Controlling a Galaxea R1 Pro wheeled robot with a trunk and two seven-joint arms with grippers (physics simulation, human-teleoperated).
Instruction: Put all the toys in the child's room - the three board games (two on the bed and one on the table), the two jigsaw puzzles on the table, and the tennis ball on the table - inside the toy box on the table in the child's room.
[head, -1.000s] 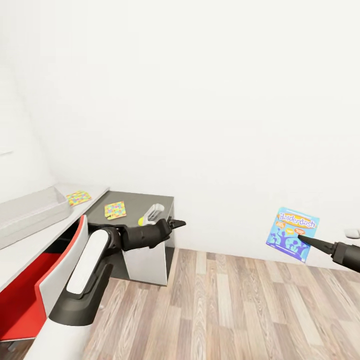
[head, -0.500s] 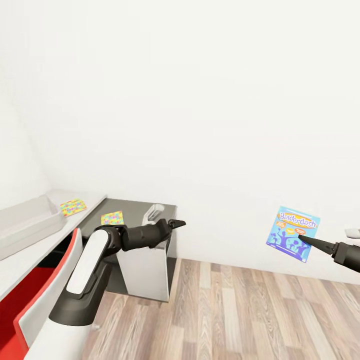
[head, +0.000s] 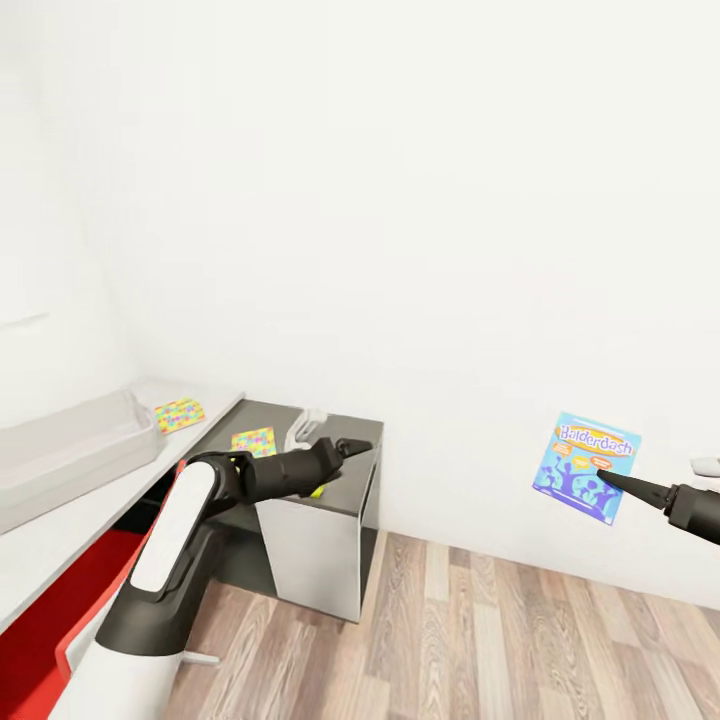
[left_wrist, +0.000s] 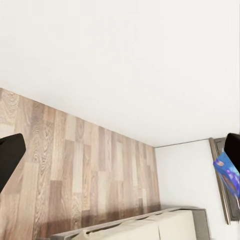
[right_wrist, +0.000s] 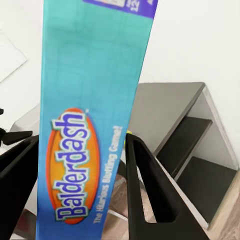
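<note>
My right gripper (head: 606, 481) is shut on the edge of the blue Balderdash board game (head: 587, 466), held upright in the air at the right; the box (right_wrist: 85, 125) stands between the two black fingers (right_wrist: 147, 190). My left gripper (head: 352, 447) hangs open over the dark grey side table (head: 350, 432), fingers wide apart and holding nothing. Two jigsaw puzzles lie flat, one (head: 180, 413) on the pale table (head: 60, 530) and one (head: 253, 441) on the side table. The grey toy box (head: 70, 445) stands at the left. A sliver of the tennis ball (head: 318, 490) peeks from under my left forearm.
A white curved object (head: 303, 424) stands on the side table behind my left gripper. A red and white chair (head: 35, 625) is at the lower left. Wood-plank floor (head: 520, 640) stretches to the right along the white wall. The beige bed (left_wrist: 150, 227) is in the left wrist view.
The whole picture has shifted: the table and side table now sit further right and the ball is mostly hidden by my left forearm. Both arms hold their poses.
</note>
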